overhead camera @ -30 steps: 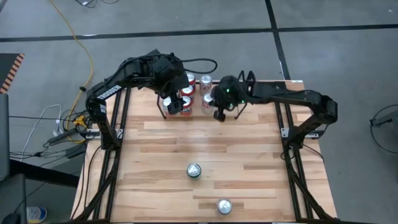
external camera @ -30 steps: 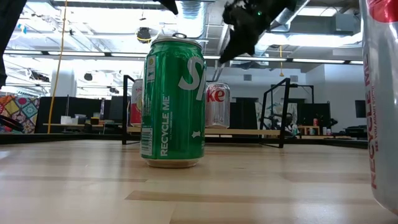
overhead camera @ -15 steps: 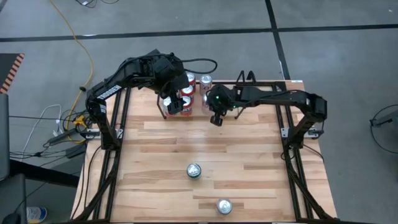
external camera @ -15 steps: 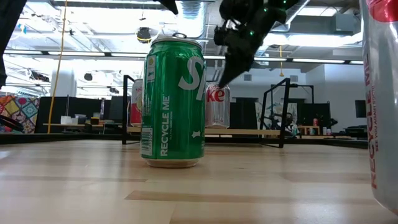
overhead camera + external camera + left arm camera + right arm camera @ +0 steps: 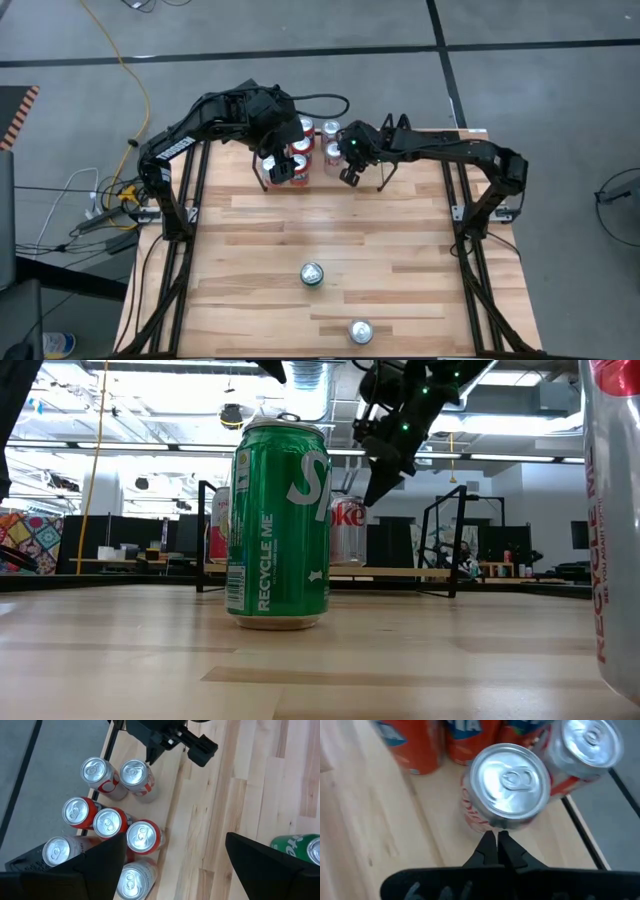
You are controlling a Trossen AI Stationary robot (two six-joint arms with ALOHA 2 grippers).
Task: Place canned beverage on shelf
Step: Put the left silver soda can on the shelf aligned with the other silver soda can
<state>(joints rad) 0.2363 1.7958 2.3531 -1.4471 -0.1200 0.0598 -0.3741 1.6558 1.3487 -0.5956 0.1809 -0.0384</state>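
Observation:
The shelf (image 5: 400,572), black wire with a wood floor, stands at the table's far edge and holds several cans. One is a silver and red can (image 5: 507,787), also in the low view (image 5: 348,530). My right gripper (image 5: 496,842), shut, points slantwise down at this can's near side (image 5: 347,177). My left gripper (image 5: 172,870) hangs open above the shelf's red cans (image 5: 107,822), with nothing between its fingers (image 5: 272,152). A green can (image 5: 312,274) and a silver can (image 5: 360,331) stand upright on the tabletop. My right gripper's shut fingertips (image 5: 492,837) stand right at the silver and red can's side wall (image 5: 485,822), just below its top rim, coming slantwise from above and from the near side. I cannot tell whether they touch it. The can stands upright on the shelf floor.
Orange cans (image 5: 415,745) stand just beside the silver and red one, and another silver can (image 5: 585,742) behind it. The shelf's upright wire end (image 5: 385,172) is close to my right arm. Bare tabletop (image 5: 400,250) lies between the shelf and the two loose cans.
My right gripper has sunk and tipped, still shut. It ends a little closer to the table's far edge, at the silver and red can on the shelf. The cans stand as before.

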